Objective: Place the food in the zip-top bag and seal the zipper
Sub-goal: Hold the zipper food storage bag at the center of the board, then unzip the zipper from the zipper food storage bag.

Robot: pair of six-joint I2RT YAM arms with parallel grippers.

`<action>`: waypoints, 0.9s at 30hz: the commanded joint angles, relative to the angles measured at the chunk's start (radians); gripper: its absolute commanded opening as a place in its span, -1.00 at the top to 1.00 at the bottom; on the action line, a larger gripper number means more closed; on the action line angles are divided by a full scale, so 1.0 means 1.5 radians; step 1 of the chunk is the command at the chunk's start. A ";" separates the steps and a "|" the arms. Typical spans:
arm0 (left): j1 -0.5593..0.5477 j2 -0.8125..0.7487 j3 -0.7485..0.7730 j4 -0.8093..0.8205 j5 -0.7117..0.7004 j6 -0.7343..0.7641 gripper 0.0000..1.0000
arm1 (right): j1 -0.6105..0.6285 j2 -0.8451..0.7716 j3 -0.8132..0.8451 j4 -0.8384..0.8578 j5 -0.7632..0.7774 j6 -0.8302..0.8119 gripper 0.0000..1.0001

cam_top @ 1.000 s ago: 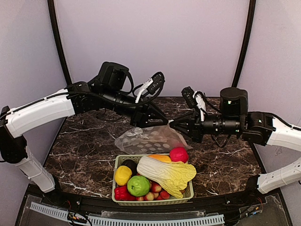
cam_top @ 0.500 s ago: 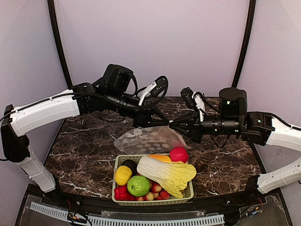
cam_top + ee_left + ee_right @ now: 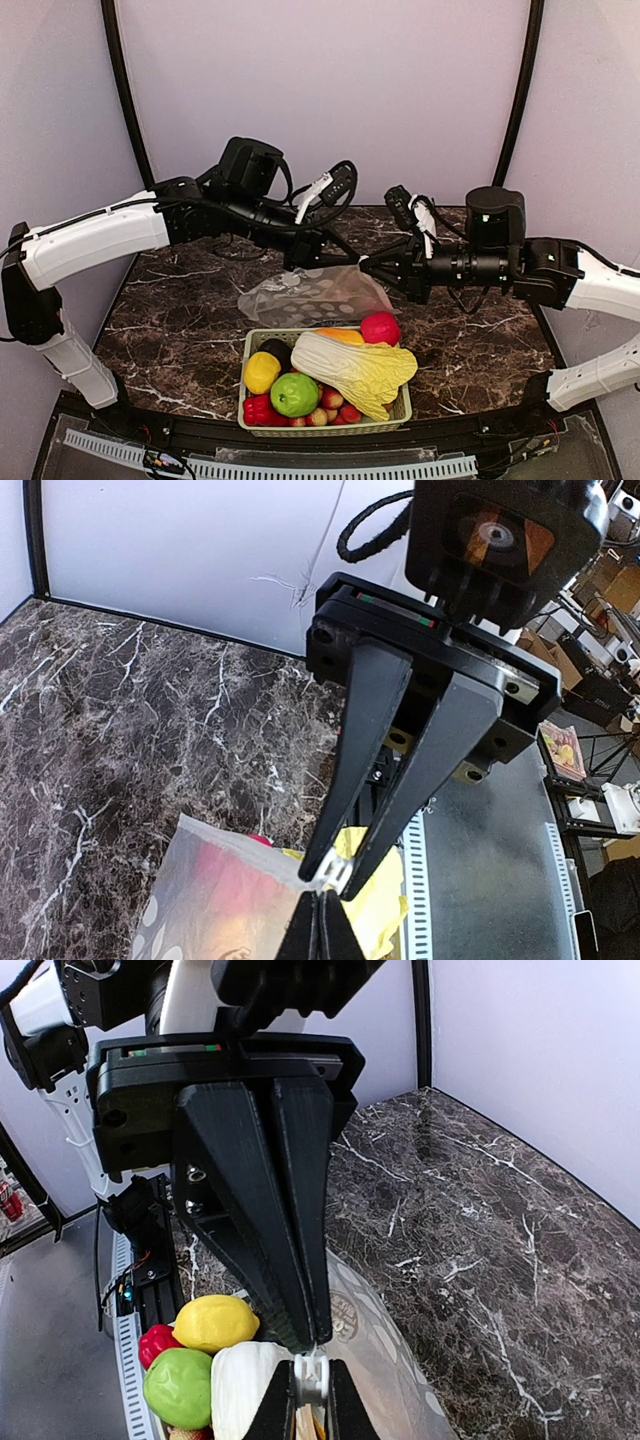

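Two hands, left and right, clenched tip to tip on one edge of the zip-top bag, sagging toward the tabletop behind the basket. We judged it light, limp, slippery: best pinched along the mouth edge.

Over the counter, the left gripper and right gripper meet tip to tip, pinching the zip-top bag by its raised edge, just behind the basket of food.
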 commanded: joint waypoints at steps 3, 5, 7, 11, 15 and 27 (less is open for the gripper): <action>-0.001 -0.045 -0.033 0.058 -0.038 -0.013 0.99 | -0.005 0.004 -0.026 0.008 0.007 0.010 1.00; 0.000 -0.053 -0.035 0.063 -0.047 -0.015 0.99 | -0.005 0.005 -0.032 0.007 0.008 0.012 1.00; 0.000 -0.058 -0.037 0.068 -0.051 -0.018 0.99 | -0.005 0.007 -0.036 0.007 0.007 0.013 1.00; 0.000 -0.066 -0.041 0.072 -0.065 -0.019 0.99 | -0.005 0.007 -0.044 0.007 0.006 0.016 1.00; 0.000 -0.070 -0.051 0.084 -0.067 -0.024 0.99 | -0.005 0.007 -0.050 0.007 0.007 0.018 1.00; 0.001 -0.082 -0.055 0.088 -0.085 -0.023 0.99 | -0.006 0.006 -0.064 0.007 0.003 0.027 1.00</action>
